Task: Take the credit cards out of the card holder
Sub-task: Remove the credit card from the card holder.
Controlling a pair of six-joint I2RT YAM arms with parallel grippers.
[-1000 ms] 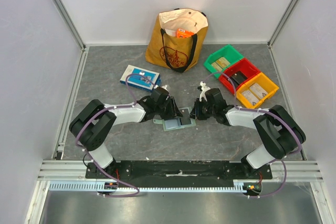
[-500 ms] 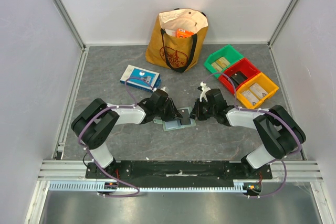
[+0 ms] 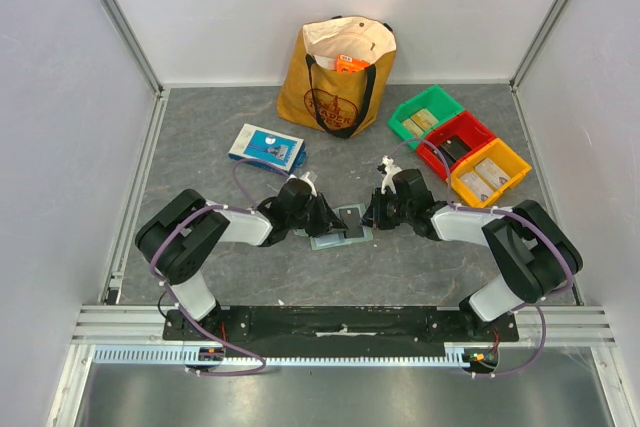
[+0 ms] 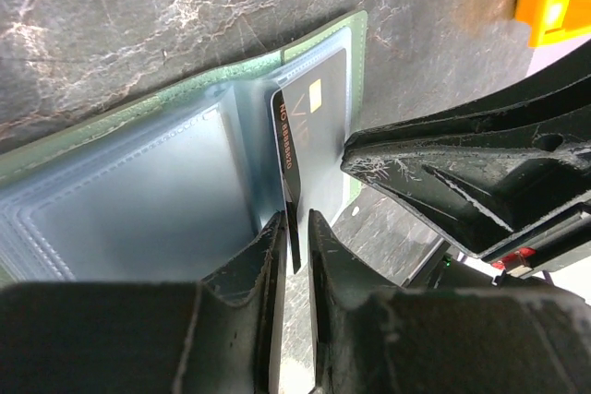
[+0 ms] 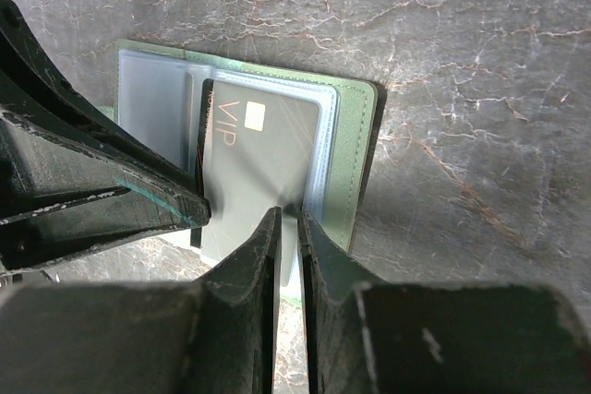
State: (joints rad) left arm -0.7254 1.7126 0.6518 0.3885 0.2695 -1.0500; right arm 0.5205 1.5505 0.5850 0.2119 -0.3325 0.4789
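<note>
The dark grey marbled surface (image 3: 430, 267) carries everything; at its far edge stands a mustard-yellow tote bag (image 3: 340, 72), upright and open at the top. To the right of the bag three small bins sit in a touching diagonal row, the green bin (image 3: 425, 115) farthest back, the red bin (image 3: 458, 142) in the middle and the yellow bin (image 3: 490, 172) nearest. A blue-and-white box (image 3: 267, 145) lies flat to the left of the bag, well apart from the bins.

Both arms reach inward and meet near the middle of the surface. There the pale green card holder (image 3: 328, 240) lies open like a booklet with its clear bluish pockets facing up. The left claw (image 4: 294, 223) has its fingers drawn close together on the raised edge of a black credit card (image 4: 314, 136); the card bears a gold chip and the letters VIP, and its other end sits in the holder's right-hand pocket. The right claw (image 5: 286, 219) is clamped, fingers narrow, on the outer edge of that same right-hand leaf of the card holder, just beside the card.
</note>
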